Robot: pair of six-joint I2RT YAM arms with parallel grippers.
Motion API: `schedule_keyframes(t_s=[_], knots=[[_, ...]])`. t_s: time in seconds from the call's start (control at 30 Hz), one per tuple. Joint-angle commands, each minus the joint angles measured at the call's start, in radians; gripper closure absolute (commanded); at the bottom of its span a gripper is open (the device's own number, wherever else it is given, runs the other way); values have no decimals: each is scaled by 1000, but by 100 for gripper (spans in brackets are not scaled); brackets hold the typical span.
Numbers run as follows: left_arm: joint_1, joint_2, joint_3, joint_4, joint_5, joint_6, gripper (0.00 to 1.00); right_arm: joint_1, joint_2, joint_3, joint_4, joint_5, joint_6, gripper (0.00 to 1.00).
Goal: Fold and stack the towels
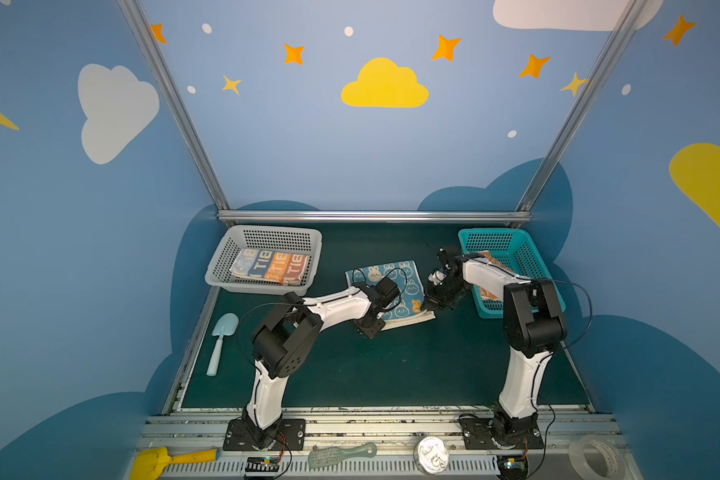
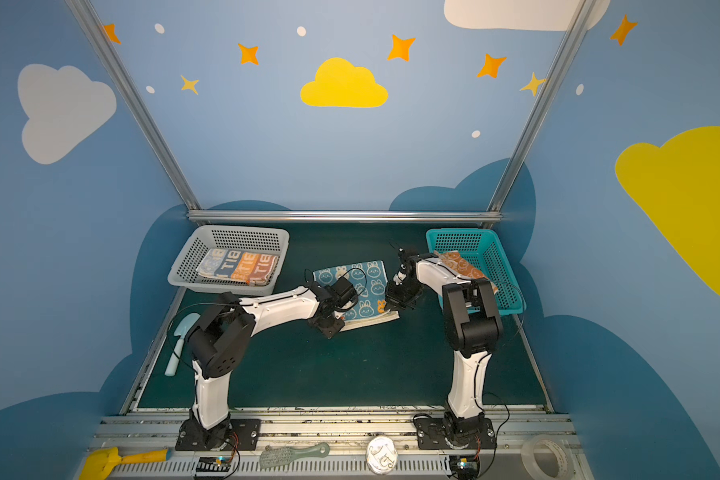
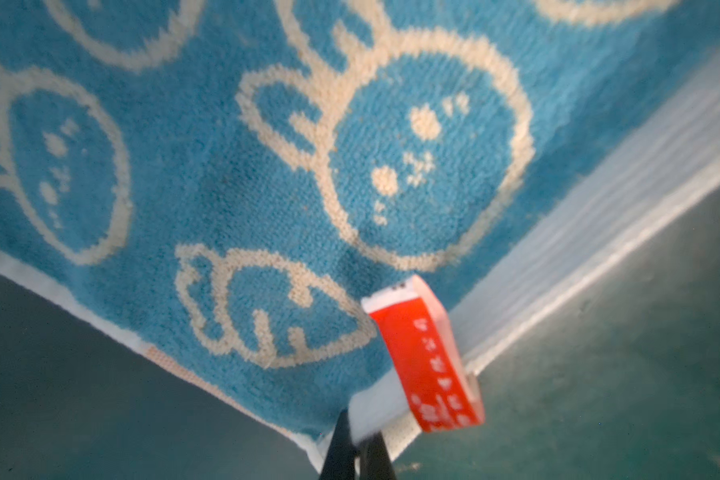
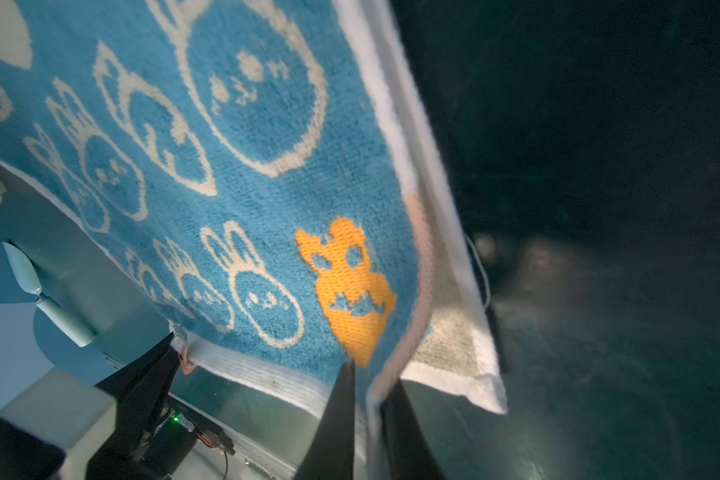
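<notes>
Dark green matting covers the bench between blue walls painted with clouds and stars. I place everything by the blue towel, which lies about mid-mat in both top views, folded double. It is one of three towels here. Well to its left and nearer my bases lies one pale toy shovel. Left of the blue towel and a little farther back stands the first of two baskets, the grey basket, with the striped towel lying flat inside it. My left pincer is at the blue towel's near left corner, closed on the white hem just beside the single orange tag. My right pincer is at the near right corner, its jaws on either side of the edge and nipping it. It sits close to the one orange figure among the cream rabbits, and a lower layer pokes out beside it. Right of the blue towel stands the teal basket, which holds the orange towel, partly hidden behind my right arm.
</notes>
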Motion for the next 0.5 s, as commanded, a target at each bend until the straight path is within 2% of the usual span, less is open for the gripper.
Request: schedule_keyframes(t_s=[0.0,0.1,0.2,0.23,0.3,0.33,0.37,0.47], knots=[[-6,-8,4,-9,19,-15,82,-3,9,-11,9,2,-6,78],[-7,-41,13,-15,29,-14,74,-4,-1,-13,10,-1,-3,67],[-10,-102,14,-10,20,-12,59,-2,-16,-9,3,-4,-3,57],[-9,-127,20,-10,11,-10,39,-1,-23,-11,2,-3,-2,54],[-9,-176,25,-3,-6,-3,13,-2,-36,-12,-3,2,-3,52],[-9,-204,26,7,-15,0,5,-3,-40,-13,-5,5,-1,52],[-9,-229,24,20,-26,1,0,-2,-43,-14,-6,6,-3,52],[-6,-300,-7,96,-61,-8,0,-3,-44,-16,-6,9,-3,54]])
